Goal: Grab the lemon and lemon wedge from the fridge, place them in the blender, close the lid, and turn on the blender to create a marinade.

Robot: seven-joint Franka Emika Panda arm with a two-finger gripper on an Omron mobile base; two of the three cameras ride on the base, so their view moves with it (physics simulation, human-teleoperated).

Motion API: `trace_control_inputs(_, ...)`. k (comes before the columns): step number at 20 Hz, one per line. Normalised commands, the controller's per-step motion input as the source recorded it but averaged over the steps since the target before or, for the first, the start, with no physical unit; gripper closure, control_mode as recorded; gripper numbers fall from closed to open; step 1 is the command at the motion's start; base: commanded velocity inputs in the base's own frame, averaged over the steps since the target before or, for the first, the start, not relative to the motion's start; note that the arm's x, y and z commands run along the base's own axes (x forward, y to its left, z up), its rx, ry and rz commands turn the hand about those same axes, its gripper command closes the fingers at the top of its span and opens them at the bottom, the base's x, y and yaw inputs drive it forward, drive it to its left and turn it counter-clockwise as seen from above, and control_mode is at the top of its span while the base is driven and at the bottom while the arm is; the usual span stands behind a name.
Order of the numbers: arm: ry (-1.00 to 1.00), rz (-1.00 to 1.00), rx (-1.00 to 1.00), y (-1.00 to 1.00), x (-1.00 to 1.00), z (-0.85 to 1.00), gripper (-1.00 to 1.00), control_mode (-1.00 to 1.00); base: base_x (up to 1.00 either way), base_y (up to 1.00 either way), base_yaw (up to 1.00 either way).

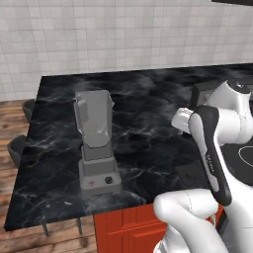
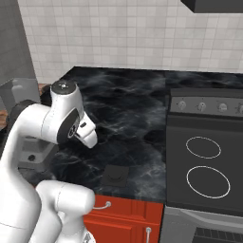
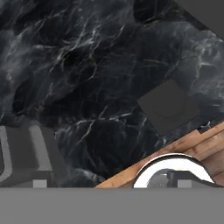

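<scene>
Blender (image 1: 97, 143) stands on the dark marble counter (image 1: 148, 133) with its jug open at the top; the lid (image 3: 168, 106) lies flat on the counter near the front edge, well apart from the blender and close to the stove (image 2: 205, 156); the tool, carried above the counter, is spread fully and holds nothing; no lemon can be made out; the step in hand looks like fetching the lid, so the next move calls for lowering squarely over it before closing.
</scene>
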Motion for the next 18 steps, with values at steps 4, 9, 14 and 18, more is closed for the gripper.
trace_control_inputs(4,0.2,0.0,-0.24,-0.32,0.0,-0.83,-1.0,-1.0,0.0,0.0,0.0)
trace_control_inputs(9,0.15,0.0,-0.19,-0.41,0.0,-0.69,-1.0,-1.0,0.0,0.0,0.0)
trace_control_inputs(14,0.06,0.05,-0.03,-0.8,0.0,-0.24,-1.0,-1.0,0.0,0.0,0.0)
trace_control_inputs(18,0.1,0.12,0.0,-0.46,0.02,-0.31,-1.0,-1.0,0.0,0.0,0.0)
